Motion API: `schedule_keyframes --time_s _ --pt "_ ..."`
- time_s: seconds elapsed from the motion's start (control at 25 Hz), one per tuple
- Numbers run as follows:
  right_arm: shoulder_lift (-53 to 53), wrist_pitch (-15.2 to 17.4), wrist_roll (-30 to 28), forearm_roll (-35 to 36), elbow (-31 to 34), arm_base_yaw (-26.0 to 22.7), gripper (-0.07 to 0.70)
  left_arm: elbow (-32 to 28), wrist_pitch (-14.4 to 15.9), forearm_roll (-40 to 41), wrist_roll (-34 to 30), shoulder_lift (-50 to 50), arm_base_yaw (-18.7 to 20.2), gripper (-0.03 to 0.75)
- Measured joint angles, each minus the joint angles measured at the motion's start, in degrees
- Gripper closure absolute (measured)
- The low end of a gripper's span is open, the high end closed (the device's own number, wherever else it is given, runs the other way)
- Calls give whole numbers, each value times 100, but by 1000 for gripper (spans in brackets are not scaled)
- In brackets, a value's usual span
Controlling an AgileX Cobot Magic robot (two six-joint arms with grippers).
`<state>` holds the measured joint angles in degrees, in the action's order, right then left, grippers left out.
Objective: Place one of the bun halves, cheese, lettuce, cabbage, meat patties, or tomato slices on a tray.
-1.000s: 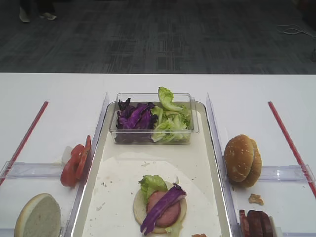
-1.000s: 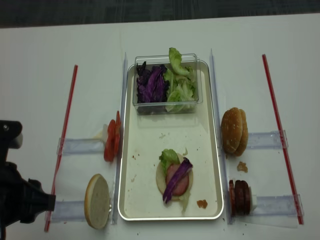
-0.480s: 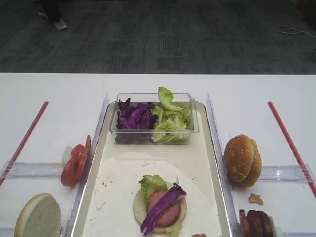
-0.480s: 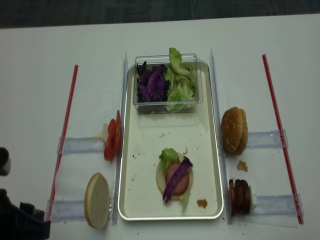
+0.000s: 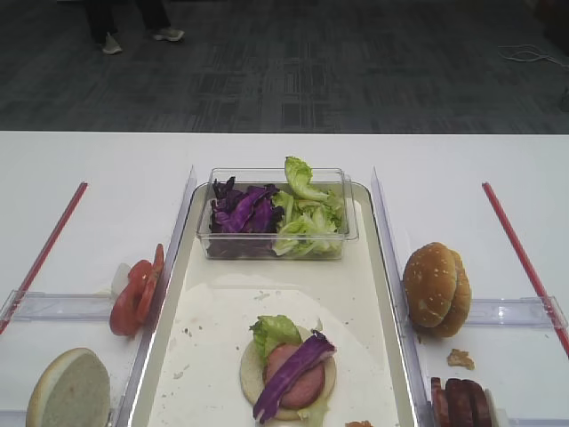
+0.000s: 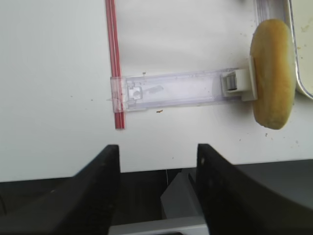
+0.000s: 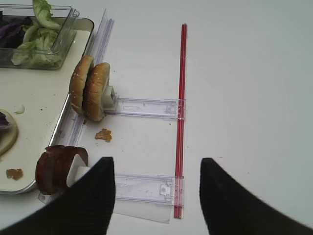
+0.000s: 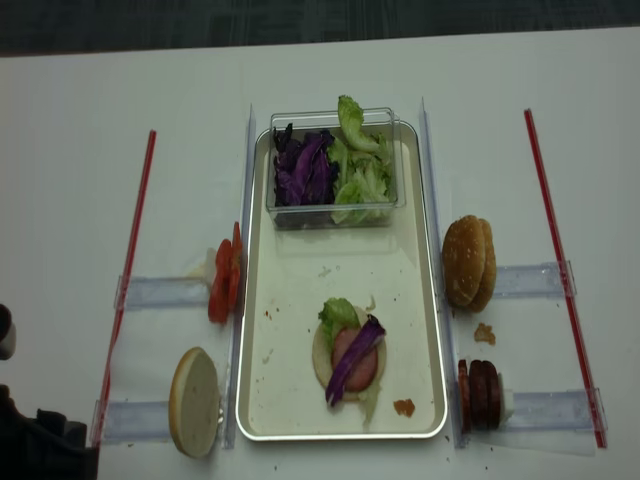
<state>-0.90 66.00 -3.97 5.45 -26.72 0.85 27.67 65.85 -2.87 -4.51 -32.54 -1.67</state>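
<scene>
Two exterior views show the food unmoved from a second ago: on the tray (image 5: 373, 267) a bun half carries lettuce (image 5: 273, 331), a meat patty (image 5: 300, 378) and the cabbage (image 5: 292, 374) strip laid across. In the realsense view the left arm's dark bulk, reaching mid-height at the left edge a second earlier, has sunk to the bottom corner. Right wrist: the right end effector (image 7: 155, 196) hangs released above the worktop (image 7: 244, 73). Left wrist: the left end effector (image 6: 156, 181) appears spread, empty, short of a bun half (image 6: 274, 78).
</scene>
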Motion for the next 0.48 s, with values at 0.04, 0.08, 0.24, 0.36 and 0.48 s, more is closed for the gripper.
schedule_keyframes --time_s 0.04,0.08,0.24,0.36,0.48 --pt "0 0 0 0 0 0 220 0 10 0 21 12 0 374" --pt "0 0 0 0 0 0 220 0 10 0 25 52 0 374" --pt "0 0 0 0 0 0 220 0 22 26 90 335 0 374" --pt "0 0 0 0 0 0 220 0 35 44 111 618 0 374" --pt "0 0 0 0 0 0 220 0 44 49 136 870 0 374"
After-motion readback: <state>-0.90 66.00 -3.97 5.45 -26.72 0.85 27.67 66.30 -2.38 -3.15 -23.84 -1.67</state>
